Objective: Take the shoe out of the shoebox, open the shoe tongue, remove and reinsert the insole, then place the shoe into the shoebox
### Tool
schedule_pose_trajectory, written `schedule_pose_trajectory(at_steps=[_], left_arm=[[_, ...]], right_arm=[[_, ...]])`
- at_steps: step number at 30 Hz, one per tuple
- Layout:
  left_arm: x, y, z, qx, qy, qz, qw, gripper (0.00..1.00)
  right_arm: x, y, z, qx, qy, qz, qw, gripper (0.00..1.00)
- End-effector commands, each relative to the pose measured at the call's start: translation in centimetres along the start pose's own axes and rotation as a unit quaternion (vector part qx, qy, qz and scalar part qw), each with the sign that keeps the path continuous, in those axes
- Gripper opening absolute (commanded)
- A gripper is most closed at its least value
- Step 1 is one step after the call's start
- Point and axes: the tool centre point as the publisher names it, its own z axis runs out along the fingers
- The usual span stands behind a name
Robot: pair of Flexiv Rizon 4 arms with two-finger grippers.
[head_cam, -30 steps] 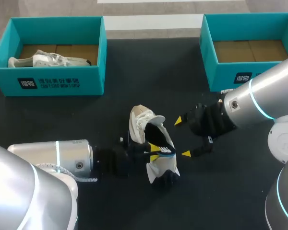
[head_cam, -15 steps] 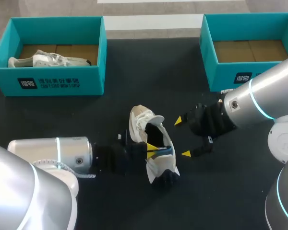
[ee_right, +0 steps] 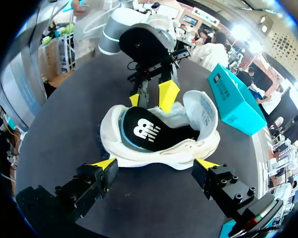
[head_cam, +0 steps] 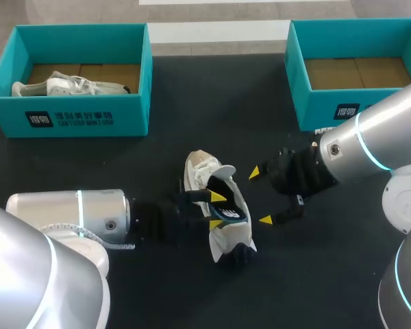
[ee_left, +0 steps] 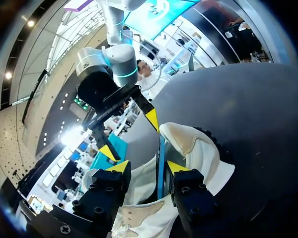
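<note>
Shoe (head_cam: pixel 227 240) stands upright on the counter (head_cam: pixel 192 116), between both end effectors. Left end effector (head_cam: pixel 217 210) has its fingers parted, tips at the shoe's opening, straddling the insole's edge. The dark insole (ee_right: pixel 144 130) sits inside, facing the right end effector (head_cam: pixel 260 196), which gapes wide just short of the shoe, touching nothing.

White mesh shoe (head_cam: pixel 219 212), matt black table (head_cam: pixel 192 130)
</note>
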Motion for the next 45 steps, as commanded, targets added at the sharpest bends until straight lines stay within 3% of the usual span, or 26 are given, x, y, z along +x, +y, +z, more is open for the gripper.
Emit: schedule_pose_trajectory(at_steps=[1, 20, 27, 35, 37, 38, 39, 41, 45], left_arm=[[-0.2, -0.8, -1.0, 0.005, -0.007, 0.003, 1.0, 0.45], [-1.6, -2.7, -2.9, 0.012, 0.02, 0.017, 1.0, 0.49], [-3.3, -3.2, -3.4, 0.024, 0.098, 0.046, 0.994, 0.53], [-4.9, -2.8, -2.3, 0.05, 0.236, 0.091, 0.966, 0.56], [-5.5, -2.6, -2.2, 0.037, 0.265, 0.104, 0.958, 0.65], [-5.7, -2.6, -2.2, 0.039, 0.274, 0.103, 0.955, 0.75], [-6.2, -2.6, -2.4, 0.04, 0.284, 0.105, 0.952, 0.93], [-6.4, -2.6, -2.4, 0.037, 0.288, 0.102, 0.951, 1.0], [-6.4, -2.6, -2.4, 0.037, 0.288, 0.102, 0.951, 1.0]], right_arm=[[0.1, 0.1, 0.0, 0.001, -0.001, 0.001, 1.0, 1.0], [0.1, 0.1, 0.0, 0.001, -0.001, 0.001, 1.0, 1.0], [0.1, 0.1, 0.0, 0.001, -0.001, 0.001, 1.0, 1.0], [0.1, 0.1, 0.0, 0.001, -0.001, 0.001, 1.0, 1.0], [0.1, 0.1, 0.0, 0.001, -0.001, 0.001, 1.0, 1.0], [0.1, 0.1, 0.0, 0.001, -0.001, 0.001, 1.0, 1.0], [0.1, 0.1, 0.0, 0.001, -0.001, 0.001, 1.0, 1.0], [0.1, 0.1, 0.0, 0.001, -0.001, 0.001, 1.0, 1.0], [-0.1, -1.4, -2.2, 0.011, 0.005, 0.011, 1.0, 1.0]])
